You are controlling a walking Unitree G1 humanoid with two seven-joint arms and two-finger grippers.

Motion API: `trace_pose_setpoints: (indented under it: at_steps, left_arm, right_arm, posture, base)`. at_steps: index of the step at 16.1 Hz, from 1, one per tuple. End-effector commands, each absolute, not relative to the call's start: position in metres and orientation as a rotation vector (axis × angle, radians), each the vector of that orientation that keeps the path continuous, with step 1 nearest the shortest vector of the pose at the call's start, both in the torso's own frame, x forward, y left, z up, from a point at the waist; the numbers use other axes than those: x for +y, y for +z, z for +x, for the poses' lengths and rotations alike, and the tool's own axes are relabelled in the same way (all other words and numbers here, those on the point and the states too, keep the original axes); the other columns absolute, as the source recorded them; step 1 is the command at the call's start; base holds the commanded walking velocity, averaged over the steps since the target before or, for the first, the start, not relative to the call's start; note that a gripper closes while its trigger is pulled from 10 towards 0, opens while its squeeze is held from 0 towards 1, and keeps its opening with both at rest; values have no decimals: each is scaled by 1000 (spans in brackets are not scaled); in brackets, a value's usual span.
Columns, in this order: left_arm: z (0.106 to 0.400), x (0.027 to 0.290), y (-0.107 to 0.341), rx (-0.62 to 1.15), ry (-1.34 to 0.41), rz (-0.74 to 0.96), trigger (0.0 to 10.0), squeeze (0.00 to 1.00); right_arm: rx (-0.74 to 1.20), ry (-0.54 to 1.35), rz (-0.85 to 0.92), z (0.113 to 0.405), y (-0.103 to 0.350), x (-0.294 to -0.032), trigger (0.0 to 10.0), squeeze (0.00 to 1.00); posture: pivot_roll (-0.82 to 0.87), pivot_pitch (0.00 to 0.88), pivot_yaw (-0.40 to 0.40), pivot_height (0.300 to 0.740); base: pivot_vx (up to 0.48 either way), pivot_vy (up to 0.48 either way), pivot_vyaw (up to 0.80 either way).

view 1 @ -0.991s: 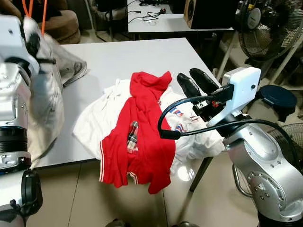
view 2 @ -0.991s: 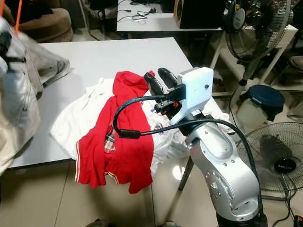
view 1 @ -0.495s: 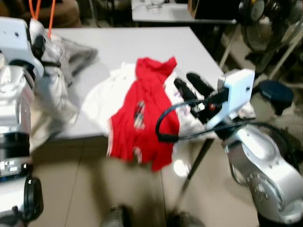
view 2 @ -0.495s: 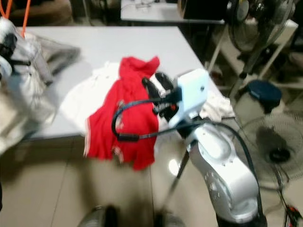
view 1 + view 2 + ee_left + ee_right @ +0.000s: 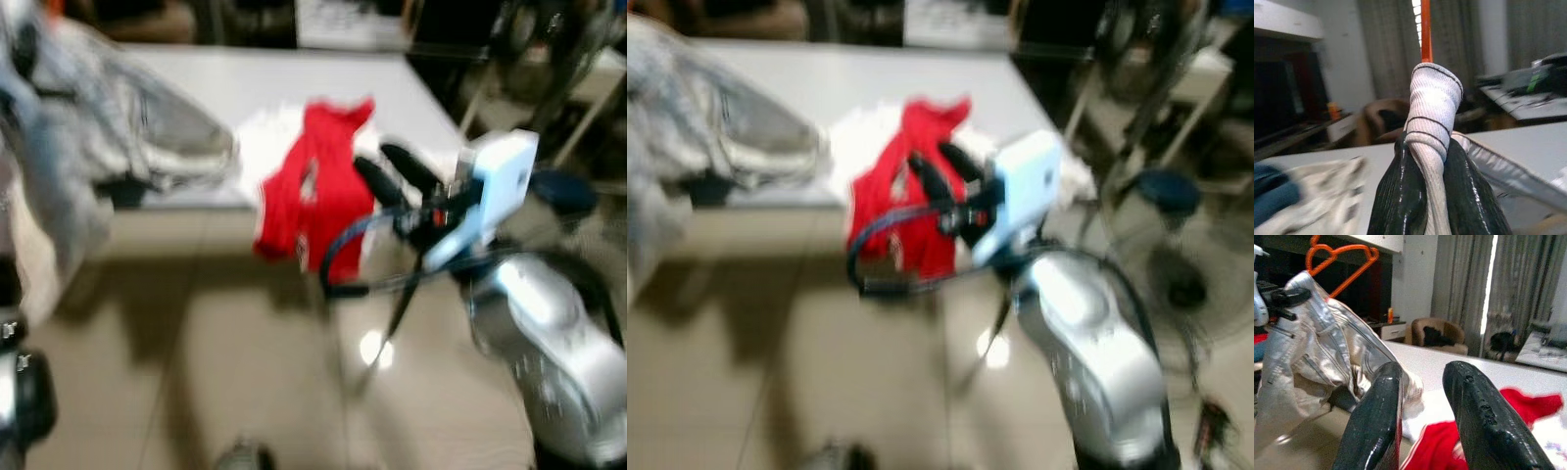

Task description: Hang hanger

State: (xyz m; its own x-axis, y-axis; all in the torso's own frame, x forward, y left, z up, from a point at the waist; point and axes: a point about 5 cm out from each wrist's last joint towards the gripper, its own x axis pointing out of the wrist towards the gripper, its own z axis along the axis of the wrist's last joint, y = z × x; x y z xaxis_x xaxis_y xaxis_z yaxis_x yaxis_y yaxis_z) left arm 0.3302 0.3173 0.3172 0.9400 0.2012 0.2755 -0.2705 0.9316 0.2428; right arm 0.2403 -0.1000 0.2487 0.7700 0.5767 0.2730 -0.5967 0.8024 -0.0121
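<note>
An orange hanger (image 5: 1342, 254) carries a pale grey-white jacket (image 5: 1317, 357), which drapes at the left of the blurred eye views (image 5: 127, 127). My left gripper (image 5: 1432, 147) is shut on a white ribbed part of that jacket, with the orange hanger rod (image 5: 1425, 29) rising just above the fingers. My right gripper (image 5: 392, 166) is held out just above table height beside the table's near right corner, open with nothing between its fingers (image 5: 1376, 431).
A white table (image 5: 294, 78) stands ahead with a red garment (image 5: 318, 186) hanging over its front edge on top of white clothes. A fan (image 5: 1185, 284) and a dark-lidded container (image 5: 563, 186) stand at the right. Tiled floor (image 5: 225, 343) lies below.
The whole picture has shifted and blurred: the camera has moved, and the table now sits farther off and higher in view. The jacket stays in my left gripper; the right stays open.
</note>
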Motion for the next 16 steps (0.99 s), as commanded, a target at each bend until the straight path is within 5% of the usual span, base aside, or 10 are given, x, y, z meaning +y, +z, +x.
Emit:
trace_pose_setpoints:
  at_steps: [1,6,10,12,16]
  left_arm:
    - [321,316,338,-333,255,310,10000,0]
    - [299,309,283,-225,225,293,10000,0]
    - [253,309,218,-94,268,256,10000,0]
    - [227,288,159,104,-2,303,10000,0]
    - [205,252,132,217,-263,299,10000,0]
  right_arm:
    - [-284,649,75,240,252,-101,10000,0]
    - [-182,738,45,237,231,-93,10000,0]
    - [-95,718,66,233,206,-99,10000,0]
    - [19,590,-20,247,163,-115,10000,0]
    - [44,543,-53,251,150,-120,10000,0]
  posture:
    - [-142,0,-25,740]
    - [-126,0,-31,740]
    - [-94,0,-64,740]
    - [-65,0,-94,740]
    - [-41,0,-116,740]
  base:
    - [-322,0,0]
    - [-233,0,0]
    - [0,0,0]
    - [0,0,0]
    - [0,0,0]
